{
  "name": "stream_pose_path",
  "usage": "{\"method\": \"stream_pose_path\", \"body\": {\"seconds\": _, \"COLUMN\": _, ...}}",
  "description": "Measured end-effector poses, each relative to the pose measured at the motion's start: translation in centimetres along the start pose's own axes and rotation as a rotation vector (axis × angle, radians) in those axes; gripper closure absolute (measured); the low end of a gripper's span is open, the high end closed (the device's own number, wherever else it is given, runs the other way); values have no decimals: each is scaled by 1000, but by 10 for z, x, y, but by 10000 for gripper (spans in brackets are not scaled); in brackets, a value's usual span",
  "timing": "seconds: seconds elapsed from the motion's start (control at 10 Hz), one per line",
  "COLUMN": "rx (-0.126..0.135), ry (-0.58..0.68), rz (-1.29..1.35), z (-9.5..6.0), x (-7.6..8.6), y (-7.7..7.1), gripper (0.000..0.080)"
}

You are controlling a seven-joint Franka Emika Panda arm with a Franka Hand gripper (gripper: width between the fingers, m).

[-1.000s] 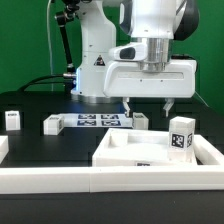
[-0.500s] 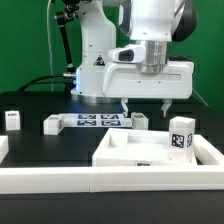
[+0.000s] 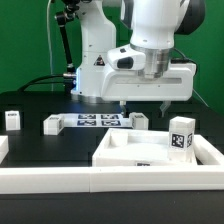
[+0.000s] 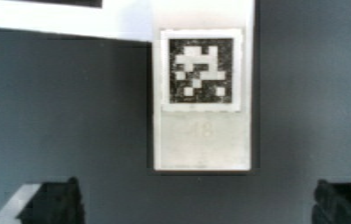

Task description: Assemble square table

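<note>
White leg (image 4: 207,100) (tag (image 4: 200,68) up) lies below the gripper (image 3: 144,105) — jaws wide.

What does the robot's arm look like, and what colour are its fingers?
The arm is shiny white and rounded, with a dark grey band at one joint. Its hand is a wide white box with two short pale grey fingers. A small dark logo marks its lower part, and black cables run behind.

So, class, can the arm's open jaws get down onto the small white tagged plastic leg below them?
Probably yes: the small white tagged plastic leg lies uncovered below the open jaws.
</note>
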State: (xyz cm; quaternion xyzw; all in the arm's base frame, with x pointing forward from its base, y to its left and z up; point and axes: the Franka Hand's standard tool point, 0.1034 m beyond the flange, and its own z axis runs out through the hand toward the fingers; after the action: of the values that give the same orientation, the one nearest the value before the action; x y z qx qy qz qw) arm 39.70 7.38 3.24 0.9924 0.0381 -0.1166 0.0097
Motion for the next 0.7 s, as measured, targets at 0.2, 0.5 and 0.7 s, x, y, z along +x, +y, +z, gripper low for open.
{"method": "stream_pose_path", "body": {"seconds": 0.2, "rx": 7, "ry": -116, "rz": 6, "z": 1, "x": -2, "y": -2, "gripper": 150}}
{"method": "stream_pose_path", "body": {"seconds": 0.5, "rx": -6, "ry": -344, "rz": 26, "z": 1, "x": -6, "y": -4, "gripper": 150}}
{"method": "stream_pose_path", "body": {"seconds": 0.7, "rx": -8, "ry": -454, "rz": 37, "z": 4, "x": -4, "y": 0, "gripper": 150}}
